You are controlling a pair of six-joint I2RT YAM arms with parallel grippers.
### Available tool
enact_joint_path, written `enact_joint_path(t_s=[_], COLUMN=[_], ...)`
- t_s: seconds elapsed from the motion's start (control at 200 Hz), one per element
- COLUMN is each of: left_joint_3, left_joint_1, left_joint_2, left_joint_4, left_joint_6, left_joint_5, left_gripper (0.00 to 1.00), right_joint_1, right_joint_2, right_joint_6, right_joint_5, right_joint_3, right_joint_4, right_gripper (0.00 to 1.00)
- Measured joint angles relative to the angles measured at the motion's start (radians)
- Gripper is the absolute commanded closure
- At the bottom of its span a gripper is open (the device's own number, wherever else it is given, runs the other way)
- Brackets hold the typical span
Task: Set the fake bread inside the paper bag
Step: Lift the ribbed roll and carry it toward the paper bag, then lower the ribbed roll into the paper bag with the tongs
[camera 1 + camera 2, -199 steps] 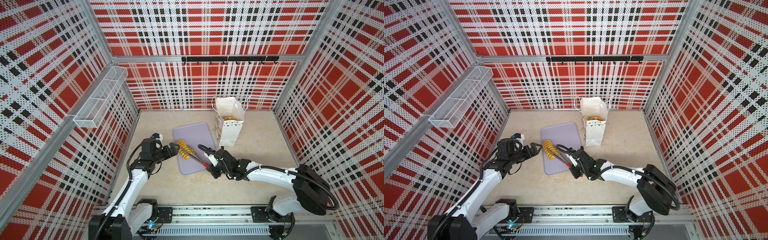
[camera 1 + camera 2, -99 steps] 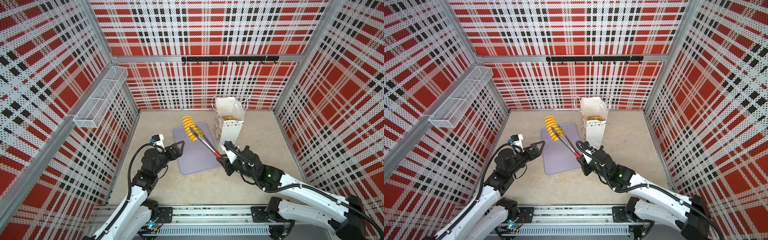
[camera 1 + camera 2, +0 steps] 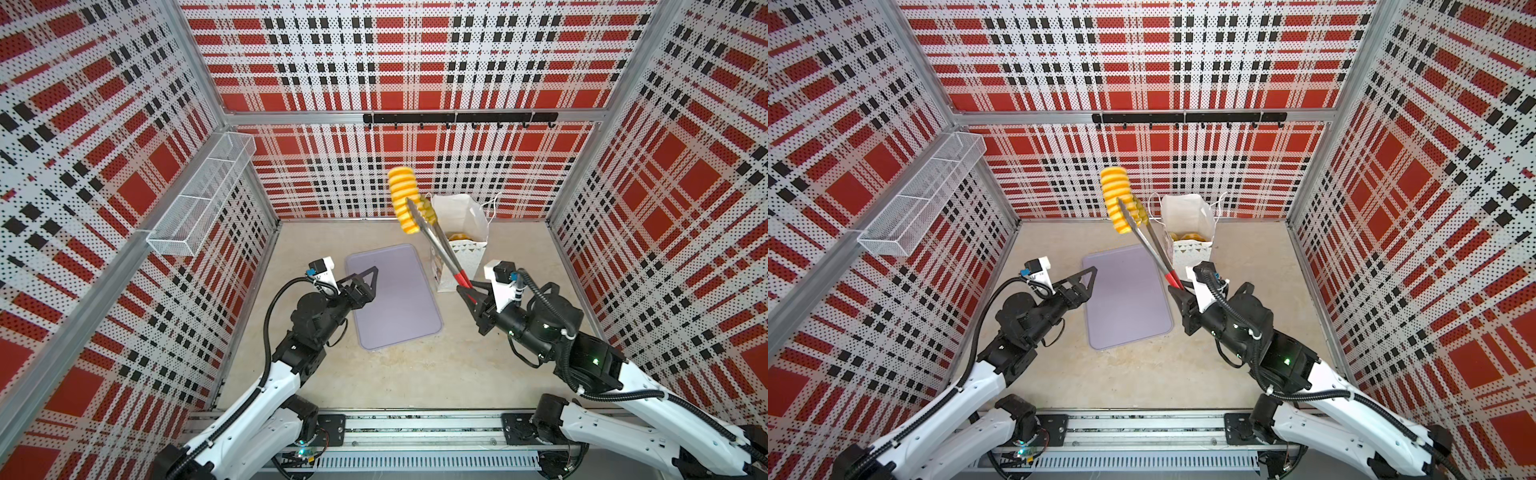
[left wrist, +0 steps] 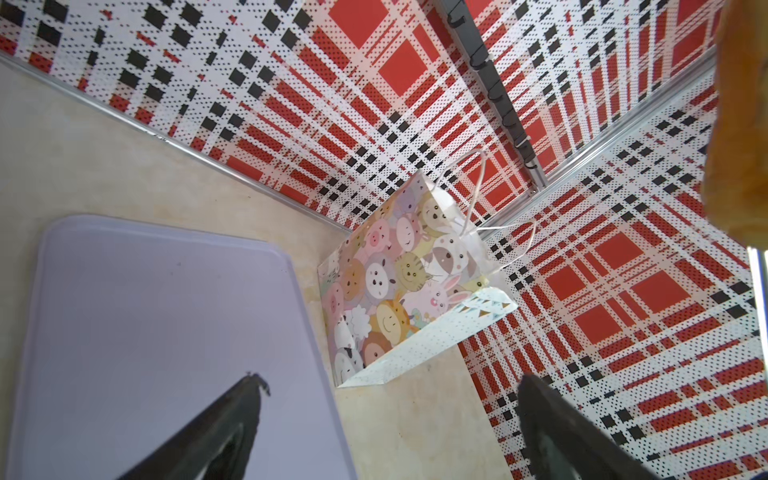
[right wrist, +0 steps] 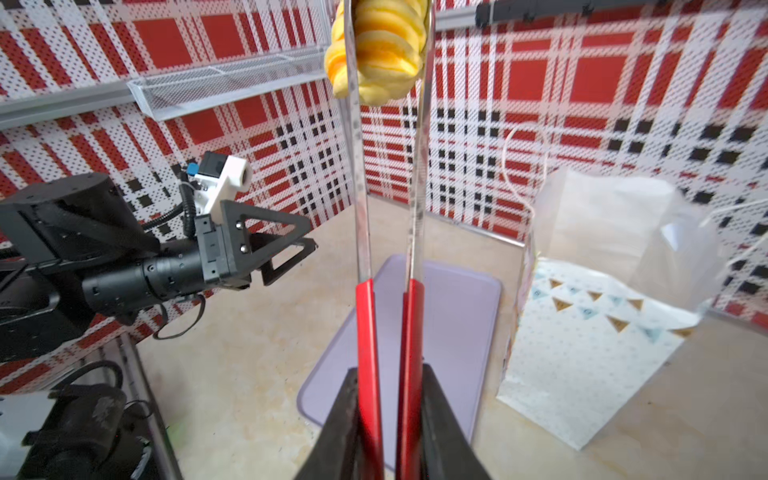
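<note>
The right gripper (image 3: 469, 291) is clamping tongs (image 3: 439, 245) holding a ribbed loaf (image 3: 404, 195) aloft, seemingly left of the paper bag (image 3: 467, 257); the left gripper (image 3: 369, 284) is gaping, empty; next, centring over the bag's mouth.

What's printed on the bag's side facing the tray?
Pastel cartoon animal faces on the paper bag, clearest in the left wrist view.

You have tongs (image 5: 361, 216) of bright polished metal with glossy red handle sleeves; the ribbed bread (image 3: 401, 187) looks matt and soft, like foam; the paper bag (image 5: 582, 357) is matt printed paper with thin cord handles; the tray (image 3: 395, 303) looks smooth, satiny plastic; the basket (image 3: 199, 203) is white wire mesh; the table (image 3: 415, 374) is dull, faintly mottled.
</note>
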Motion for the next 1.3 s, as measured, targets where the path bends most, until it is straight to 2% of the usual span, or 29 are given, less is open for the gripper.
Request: enact_joint_path(t_s=[0.18, 0.306, 0.536, 0.736, 0.917, 1.303], left_joint_3=[0.030, 0.031, 0.005, -0.027, -0.043, -0.055], left_joint_1=[-0.077, -0.121, -0.134, -0.139, -0.142, -0.145], left_joint_2=[0.069, 0.095, 0.125, 0.134, 0.134, 0.134], left_joint_4=[0.066, 0.106, 0.216, 0.248, 0.258, 0.261], left_joint_6=[0.047, 0.101, 0.166, 0.202, 0.219, 0.226], left_joint_5=[-0.041, -0.046, 0.018, 0.048, 0.051, 0.051], left_gripper=[0.02, 0.02, 0.02, 0.02, 0.02, 0.02], right_joint_1=[0.000, 0.000, 0.000, 0.000, -0.021, -0.127], right_joint_2=[-0.060, -0.071, -0.061, 0.005, 0.049, 0.169], right_joint_6=[-0.021, -0.034, -0.030, -0.043, -0.048, -0.021], right_joint_5=[0.098, 0.209, 0.378, 0.473, 0.503, 0.459], right_joint_3=[-0.009, -0.027, -0.100, -0.124, -0.132, -0.132], right_joint_4=[0.021, 0.024, 0.039, 0.053, 0.070, 0.051], right_gripper=[0.78, 0.78, 0.78, 0.78, 0.77, 0.75])
